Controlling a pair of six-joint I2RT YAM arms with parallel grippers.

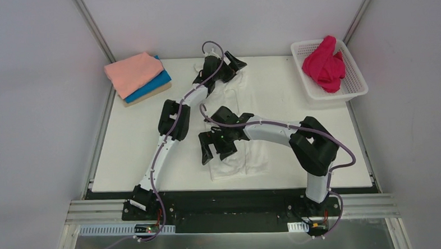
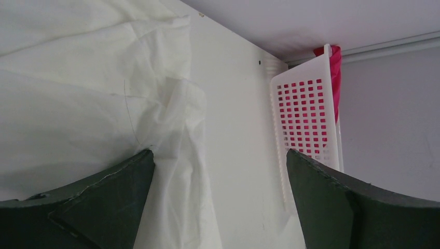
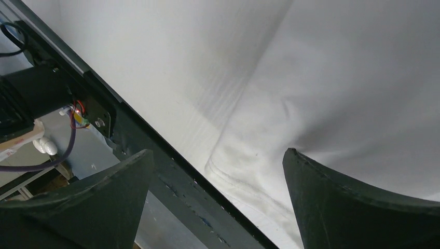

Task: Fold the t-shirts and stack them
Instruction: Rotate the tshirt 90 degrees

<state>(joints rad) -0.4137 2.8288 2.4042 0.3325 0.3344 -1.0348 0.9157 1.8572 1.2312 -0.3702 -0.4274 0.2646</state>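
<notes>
Top external view first, Ana says: where does the white t-shirt (image 1: 257,154) lie?

Ben: Spread lengthwise down the middle of the bench (image 1: 130,145). It runs from near the far edge to close to the near edge and is partly hidden under both arms.

Ana: And the other shirts?

Ben: The salmon-pink t-shirt (image 1: 132,72) is folded on top of the blue t-shirt (image 1: 152,87) at the far left corner. A beige layer (image 1: 149,96) lies beneath them; what it is I cannot tell. The magenta t-shirt (image 1: 325,66) sits crumpled in the basket (image 1: 355,79) at the far right corner, with part of it hanging over the far rim.

Ana: The left claw (image 1: 232,66)?

Ben: At the far end of the white t-shirt. The left wrist view shows it released, its fingers (image 2: 119,197) spread wide. One is over rumpled cloth at the shirt's edge, the other out over bare bench on the basket's side. Pink shows through the basket's lattice there.

Ana: The right claw (image 1: 215,151)?

Ben: Over the near end of the same shirt, on its left side. The right wrist view shows it released too, fingers well apart above the hem. The hem lies just beside the dark rail (image 3: 155,150) along the bench's near edge. Whether the fingertips touch the cloth I cannot tell.
</notes>
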